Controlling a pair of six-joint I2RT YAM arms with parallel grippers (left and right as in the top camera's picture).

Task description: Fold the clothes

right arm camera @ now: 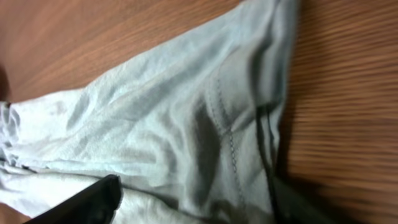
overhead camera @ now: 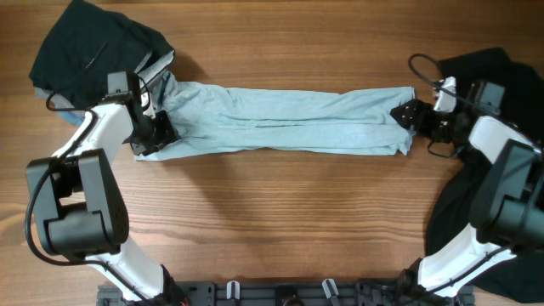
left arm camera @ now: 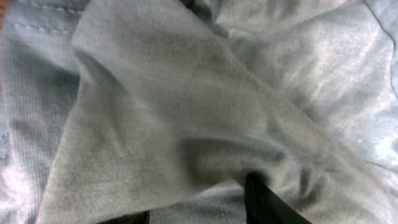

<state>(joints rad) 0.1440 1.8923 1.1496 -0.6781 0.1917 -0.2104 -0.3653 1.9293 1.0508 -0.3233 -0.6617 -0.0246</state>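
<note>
The clothes in play are a pale blue T-shirt point(overhead camera: 289, 123), lying as a long narrow strip across the table, and a black garment point(overhead camera: 85, 47) heaped at the far left. My left gripper point(overhead camera: 157, 132) sits on the strip's left end. In the left wrist view the blue cloth point(left arm camera: 186, 93) fills the frame, and my left gripper point(left arm camera: 199, 214) has its jaws apart with loose folds between them. My right gripper point(overhead camera: 405, 116) is at the strip's right end. In the right wrist view my right gripper point(right arm camera: 193, 208) stands wide open astride the hemmed edge of the shirt point(right arm camera: 161, 124).
More black fabric point(overhead camera: 463, 204) is piled along the right side, under and behind the right arm. Bare wooden table point(overhead camera: 280, 221) runs in front of the strip. A dark, shadowed fold point(right arm camera: 264, 137) lies along the shirt's edge by the right fingers.
</note>
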